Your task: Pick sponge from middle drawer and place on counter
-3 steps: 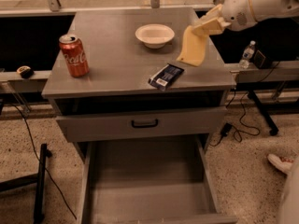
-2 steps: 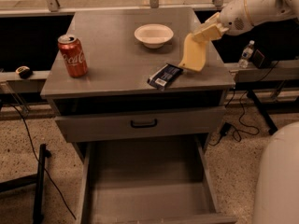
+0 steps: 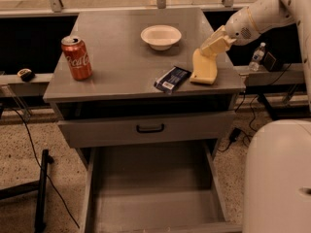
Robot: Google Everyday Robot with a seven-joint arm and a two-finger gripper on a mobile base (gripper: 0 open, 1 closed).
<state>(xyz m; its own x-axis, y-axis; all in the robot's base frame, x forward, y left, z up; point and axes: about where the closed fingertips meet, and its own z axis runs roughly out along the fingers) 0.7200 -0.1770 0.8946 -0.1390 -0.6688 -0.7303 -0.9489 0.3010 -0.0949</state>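
Four things sat on the counter (image 3: 116, 67): Coke can (image 3: 76, 57) far left, white bowl (image 3: 161, 36) mid-back, dark blue packet (image 3: 172, 78) nearer the front. Middle drawer (image 3: 150, 193) was open below, nothing visible in it. Then the sponge (image 3: 204, 68), stood on end by the right front corner, bottom touching the top afaict. Gripper (image 3: 213, 46) was releasing its upper end, fingers opening. Placing step, nearly done imo. Next prob: finish opening and lift off w/o tipping it over the edge.

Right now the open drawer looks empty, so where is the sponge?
In the camera view, the sponge stands on end at the right front of the counter, beside the dark packet, its top being released by the gripper.
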